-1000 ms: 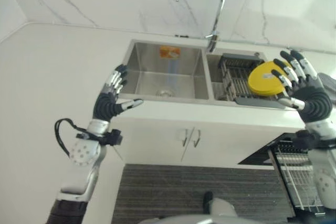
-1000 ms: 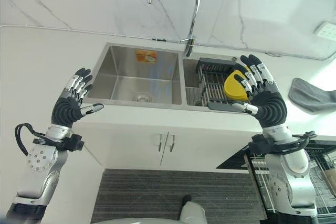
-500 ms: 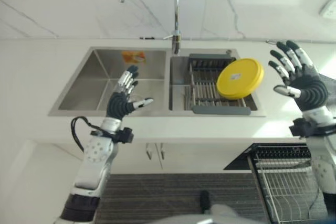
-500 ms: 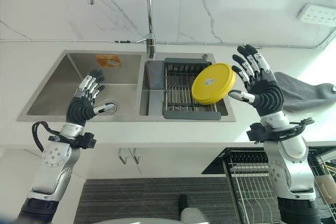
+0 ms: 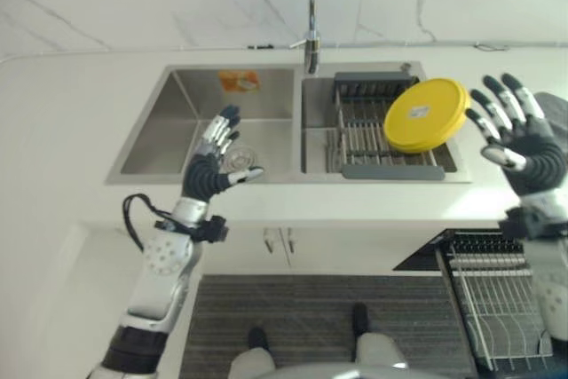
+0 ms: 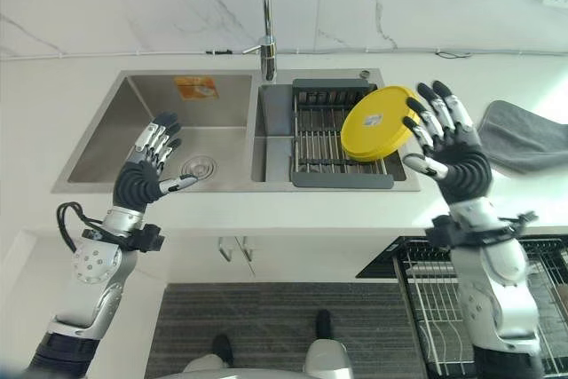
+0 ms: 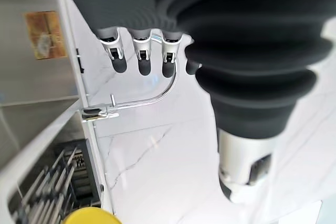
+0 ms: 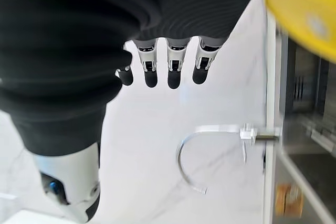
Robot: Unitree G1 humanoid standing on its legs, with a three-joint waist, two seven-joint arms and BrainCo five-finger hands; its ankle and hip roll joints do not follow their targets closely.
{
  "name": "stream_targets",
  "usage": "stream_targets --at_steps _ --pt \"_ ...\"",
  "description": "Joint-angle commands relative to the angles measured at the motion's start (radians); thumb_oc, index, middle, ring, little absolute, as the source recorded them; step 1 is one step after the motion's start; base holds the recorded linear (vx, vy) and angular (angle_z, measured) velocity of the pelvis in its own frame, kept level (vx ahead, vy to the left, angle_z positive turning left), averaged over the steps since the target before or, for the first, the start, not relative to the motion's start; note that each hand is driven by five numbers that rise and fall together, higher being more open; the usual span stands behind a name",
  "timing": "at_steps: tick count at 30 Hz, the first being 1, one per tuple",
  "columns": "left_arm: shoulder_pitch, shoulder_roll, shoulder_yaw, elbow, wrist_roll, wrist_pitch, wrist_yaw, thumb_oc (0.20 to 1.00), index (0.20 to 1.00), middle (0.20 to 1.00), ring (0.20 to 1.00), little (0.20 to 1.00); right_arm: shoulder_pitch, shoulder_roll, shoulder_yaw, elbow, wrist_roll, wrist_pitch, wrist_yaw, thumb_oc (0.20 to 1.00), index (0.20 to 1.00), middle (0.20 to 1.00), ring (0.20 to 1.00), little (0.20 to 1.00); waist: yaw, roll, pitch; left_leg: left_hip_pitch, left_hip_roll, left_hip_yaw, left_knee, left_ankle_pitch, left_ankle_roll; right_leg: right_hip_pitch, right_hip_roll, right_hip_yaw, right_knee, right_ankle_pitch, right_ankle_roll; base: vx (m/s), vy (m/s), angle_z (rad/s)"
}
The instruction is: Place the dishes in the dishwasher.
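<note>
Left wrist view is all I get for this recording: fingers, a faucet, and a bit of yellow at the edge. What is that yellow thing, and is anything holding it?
Observer: It is a round yellow plate leaning on edge in the dark drying rack in the sink's right basin. Neither hand holds it.
Operator: Where is the right hand?
Observer: The right hand is raised just right of the plate, fingers spread, not touching it.
Operator: And the left hand?
Observer: The left hand is up over the sink's left basin, open, holding nothing.
Operator: Is the dishwasher open?
Observer: A wire dishwasher rack shows pulled out below the counter on the robot's right.
</note>
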Motion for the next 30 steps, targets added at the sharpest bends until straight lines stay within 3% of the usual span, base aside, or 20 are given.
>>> stream_targets --at_steps 1,6,7,8,9,10,11,13,16,25,30 --pt "-0.023 0.025 0.01 -0.075 -0.015 -0.04 0.013 1.0 1.0 1.0 1.0 1.0 -0.102 0.03 0.063 -0.043 -0.078 -0.065 -0.027 1.0 1.0 1.0 1.0 1.0 0.017 0.03 -0.076 0.041 0.102 -0.017 0.008 -0.019 -0.044 0.08 0.091 -0.03 0.007 -0.054 0.022 0.08 -0.047 -0.01" --pt "-0.026 0.026 -0.012 -0.067 0.009 -0.044 0.049 1.0 1.0 1.0 1.0 1.0 -0.151 0.016 0.109 -0.023 -0.023 -0.067 -0.014 1.0 1.0 1.0 1.0 1.0 0.024 0.024 -0.071 0.051 0.134 -0.001 0.009 0.002 -0.059 0.081 0.137 0.001 0.007 -0.071 -0.011 0.03 -0.212 0.01" --pt "-0.017 0.023 -0.017 -0.066 0.017 -0.052 0.059 1.0 1.0 1.0 1.0 1.0 -0.16 0.015 0.114 -0.02 -0.021 -0.066 -0.009 1.0 1.0 1.0 1.0 1.0 0.026 0.018 -0.064 0.045 0.137 -0.002 0.048 0.004 -0.063 0.081 0.148 0.023 0.009 -0.073 -0.022 0.04 -0.219 -0.21" --pt "0.016 0.023 -0.007 -0.078 0.01 -0.067 0.057 1.0 1.0 1.0 1.0 1.0 -0.158 -0.002 0.114 -0.028 -0.026 -0.06 -0.005 1.0 1.0 1.0 1.0 1.0 0.036 0.006 -0.047 -0.032 0.154 -0.021 0.241 0.037 -0.076 0.087 0.161 0.046 0.007 -0.069 -0.044 0.05 -0.203 -0.29" --pt "0.04 0.018 0.004 -0.09 0.012 -0.075 0.049 1.0 1.0 1.0 1.0 1.0 -0.148 -0.012 0.112 -0.034 -0.024 -0.061 0.002 1.0 1.0 1.0 1.0 1.0 0.047 -0.001 -0.038 -0.082 0.136 -0.054 0.341 0.036 -0.072 0.09 0.162 0.053 0.007 -0.063 -0.052 0.06 -0.126 -0.32" --pt "0.06 0.011 0.012 -0.102 0.028 -0.085 0.053 1.0 1.0 1.0 1.0 1.0 -0.139 -0.016 0.109 -0.038 -0.019 -0.063 0.014 1.0 1.0 1.0 1.0 1.0 0.063 -0.004 -0.032 -0.125 0.068 -0.107 0.353 -0.003 -0.05 0.095 0.156 0.063 0.007 -0.059 -0.043 0.12 0.047 -0.26" --pt "0.062 0.009 0.016 -0.105 0.038 -0.091 0.058 1.0 1.0 1.0 1.0 1.0 -0.143 -0.011 0.12 -0.029 -0.024 -0.074 0.021 1.0 1.0 1.0 1.0 1.0 0.074 0.001 -0.031 -0.115 0.018 -0.097 0.255 -0.039 -0.027 0.099 0.153 0.057 0.007 -0.059 -0.023 0.13 0.129 -0.39" --pt "0.045 0.01 0.012 -0.101 0.032 -0.089 0.061 1.0 1.0 1.0 1.0 1.0 -0.155 0.001 0.135 -0.014 -0.043 -0.093 0.022 1.0 1.0 1.0 1.0 1.0 0.079 0.004 -0.024 -0.097 0.006 -0.05 0.168 -0.028 -0.021 0.11 0.142 0.038 0.007 -0.063 -0.01 0.12 0.141 -0.58" --pt "-0.009 0.01 -0.023 -0.076 0.069 -0.07 0.09 1.0 1.0 1.0 1.0 1.0 -0.17 0.008 0.165 -0.014 -0.048 -0.116 0.006 1.0 1.0 1.0 1.0 1.0 0.081 0.013 -0.04 -0.025 -0.017 -0.112 0.052 -0.023 0.006 0.114 0.141 0.045 0.008 -0.073 -0.005 0.11 0.209 -0.36" --pt "-0.062 0.006 -0.034 -0.09 0.072 -0.046 0.097 1.0 1.0 1.0 1.0 1.0 -0.158 0.034 0.145 -0.031 -0.036 -0.112 0.001 1.0 1.0 1.0 1.0 1.0 0.076 0.006 -0.07 0.023 -0.051 -0.108 0.008 -0.06 0.039 0.095 0.116 0.011 0.039 -0.069 0.02 0.09 0.134 -0.07" --pt "-0.051 0.008 -0.036 -0.091 0.082 -0.052 0.094 1.0 1.0 1.0 1.0 1.0 -0.171 0.042 0.141 -0.03 -0.011 -0.101 -0.007 1.0 1.0 1.0 1.0 1.0 0.081 0.003 -0.069 0.03 -0.061 -0.104 0.008 -0.073 0.058 0.082 0.111 0.024 0.058 -0.071 0.027 0.06 0.093 -0.01"
